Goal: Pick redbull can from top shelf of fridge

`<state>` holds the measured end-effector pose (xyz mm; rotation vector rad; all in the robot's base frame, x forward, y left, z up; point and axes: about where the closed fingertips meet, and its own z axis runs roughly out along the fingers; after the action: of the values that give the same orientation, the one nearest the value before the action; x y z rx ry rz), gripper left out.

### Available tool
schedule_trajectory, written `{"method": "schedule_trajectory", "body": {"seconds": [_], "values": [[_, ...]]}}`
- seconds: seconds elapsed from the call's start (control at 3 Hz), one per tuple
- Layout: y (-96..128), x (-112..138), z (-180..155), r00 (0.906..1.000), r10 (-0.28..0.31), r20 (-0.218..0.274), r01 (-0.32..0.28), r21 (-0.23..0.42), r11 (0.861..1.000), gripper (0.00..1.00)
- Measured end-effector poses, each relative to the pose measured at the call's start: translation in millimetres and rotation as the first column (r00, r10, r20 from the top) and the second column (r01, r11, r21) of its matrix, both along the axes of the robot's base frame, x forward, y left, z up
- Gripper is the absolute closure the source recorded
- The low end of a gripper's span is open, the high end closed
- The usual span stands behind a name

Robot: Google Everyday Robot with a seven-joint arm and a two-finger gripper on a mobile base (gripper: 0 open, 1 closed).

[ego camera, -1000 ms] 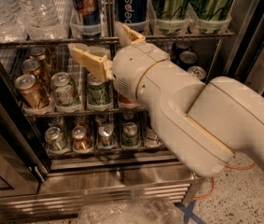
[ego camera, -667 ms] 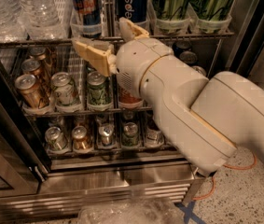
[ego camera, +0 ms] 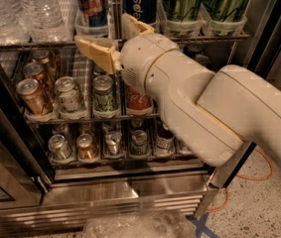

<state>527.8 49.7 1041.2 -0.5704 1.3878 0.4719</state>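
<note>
The gripper [ego camera: 101, 29] is hovering in front of the fridge [ego camera: 130, 195], at the front edge of the top shelf [ego camera: 26, 45]. Its two tan fingers [ego camera: 96, 52] are spreading wide, holding nothing; one is pointing left just below the shelf edge and the other is reaching up beside the wider blue can [ego camera: 141, 0]. The redbull can [ego camera: 90, 4] is standing upright on the top shelf in a clear plastic cup [ego camera: 85, 29], just above and behind the gap between the fingers, not touching them as far as can be seen. Water bottles [ego camera: 40, 9] are standing to its left, and the blue can and two tall green cans [ego camera: 182, 1] are sitting to its right. The big cream arm [ego camera: 214, 113] is crossing the right half of the fridge, covering part of the racks of short cans [ego camera: 70, 95] below.
</note>
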Motion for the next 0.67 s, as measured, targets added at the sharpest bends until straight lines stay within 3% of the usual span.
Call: {"method": "schedule_trajectory", "body": {"seconds": [0.67], "values": [[13.2,15.6,8.5,0.9996,0.023,0.018,-0.023,0.001,1.000,0.25]]}}
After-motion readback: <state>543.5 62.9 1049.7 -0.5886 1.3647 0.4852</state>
